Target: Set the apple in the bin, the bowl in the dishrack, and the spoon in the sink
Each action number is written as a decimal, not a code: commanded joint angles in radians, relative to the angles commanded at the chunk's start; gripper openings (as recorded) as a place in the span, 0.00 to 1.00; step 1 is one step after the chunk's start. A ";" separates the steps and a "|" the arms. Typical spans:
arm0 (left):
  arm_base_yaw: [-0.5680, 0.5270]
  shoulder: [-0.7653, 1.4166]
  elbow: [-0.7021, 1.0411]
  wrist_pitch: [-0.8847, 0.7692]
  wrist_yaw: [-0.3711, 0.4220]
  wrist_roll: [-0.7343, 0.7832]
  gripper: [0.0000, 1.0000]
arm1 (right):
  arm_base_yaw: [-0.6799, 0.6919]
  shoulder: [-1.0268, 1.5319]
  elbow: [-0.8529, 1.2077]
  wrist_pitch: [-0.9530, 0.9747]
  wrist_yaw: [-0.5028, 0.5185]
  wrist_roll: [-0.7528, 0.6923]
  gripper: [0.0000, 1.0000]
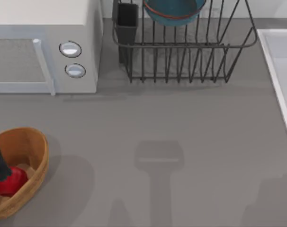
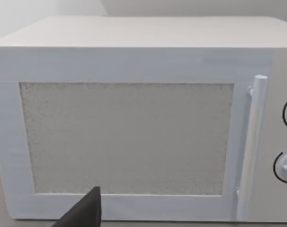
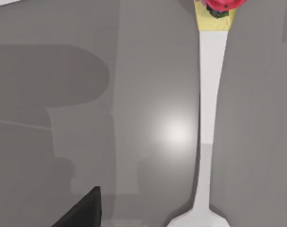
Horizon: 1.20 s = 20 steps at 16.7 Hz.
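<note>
Presently we find the apple (image 1: 12, 181) in the bin (image 1: 35, 163) at the worktop's (image 1: 181, 123) left, the bowl (image 1: 174, 13) in the dishrack (image 1: 181, 56), and the spoon (image 3: 207, 118) lying flat; whether our hands are spread, we cannot tell.

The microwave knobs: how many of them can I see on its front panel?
2. In the top view, both sit on the microwave panel right of the door handle: one knob nearer the back wall, the other knob nearer the front.
</note>
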<state>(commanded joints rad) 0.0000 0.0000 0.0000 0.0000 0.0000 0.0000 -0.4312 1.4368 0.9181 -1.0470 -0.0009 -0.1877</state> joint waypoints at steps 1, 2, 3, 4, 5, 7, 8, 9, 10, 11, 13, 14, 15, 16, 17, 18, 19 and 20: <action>0.000 0.000 0.000 0.000 0.000 0.000 1.00 | 0.000 0.000 0.000 0.000 0.000 0.000 1.00; 0.000 0.000 0.000 0.000 0.000 0.000 1.00 | 0.000 0.000 0.000 0.000 0.000 0.000 1.00; 0.000 0.000 0.000 0.000 0.000 0.000 1.00 | 0.005 -0.003 -0.003 0.003 0.000 0.001 1.00; 0.000 0.000 0.000 0.000 0.000 0.000 1.00 | 0.004 -0.002 -0.005 0.005 0.000 0.001 1.00; 0.000 0.000 0.000 0.000 0.000 0.000 1.00 | 0.004 0.006 -0.013 0.018 0.000 0.002 1.00; 0.000 0.000 0.000 0.000 0.000 0.000 1.00 | 0.003 0.034 -0.046 0.075 0.000 0.004 1.00; 0.000 0.000 0.000 0.000 0.000 0.000 1.00 | 0.003 0.055 -0.069 0.120 0.000 0.004 1.00; 0.000 0.000 0.000 0.000 0.000 0.000 1.00 | 0.003 0.080 -0.095 0.174 0.000 0.005 1.00; 0.000 0.000 0.000 0.000 0.000 0.000 1.00 | 0.003 0.106 -0.123 0.236 0.000 0.005 1.00; 0.000 0.000 0.000 0.000 0.000 0.000 1.00 | 0.004 0.133 -0.152 0.296 0.000 0.006 1.00; 0.000 0.000 0.000 0.000 0.000 0.000 1.00 | 0.004 0.179 -0.204 0.393 0.000 0.007 1.00; 0.000 0.000 0.000 0.000 0.000 0.000 1.00 | 0.004 0.197 -0.223 0.427 0.000 0.007 1.00; 0.000 0.000 0.000 0.000 0.000 0.000 1.00 | 0.004 0.210 -0.237 0.450 0.000 0.007 1.00; 0.000 0.000 0.000 0.000 0.000 0.000 1.00 | 0.004 0.217 -0.244 0.462 0.000 0.007 1.00; 0.000 0.000 0.000 0.000 0.000 0.000 1.00 | 0.004 0.218 -0.245 0.463 0.000 0.008 1.00; 0.000 0.000 0.000 0.000 0.000 0.000 1.00 | 0.004 0.218 -0.245 0.463 0.000 0.008 1.00; 0.000 0.000 0.000 0.000 0.000 0.000 1.00 | 0.004 0.218 -0.245 0.463 0.000 0.008 1.00; 0.000 0.000 0.000 0.000 0.000 0.000 1.00 | 0.004 0.218 -0.245 0.463 0.000 0.008 1.00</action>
<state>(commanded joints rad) 0.0000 0.0000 0.0000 0.0000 0.0000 0.0000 -0.4271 1.6548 0.6726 -0.5835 -0.0010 -0.1802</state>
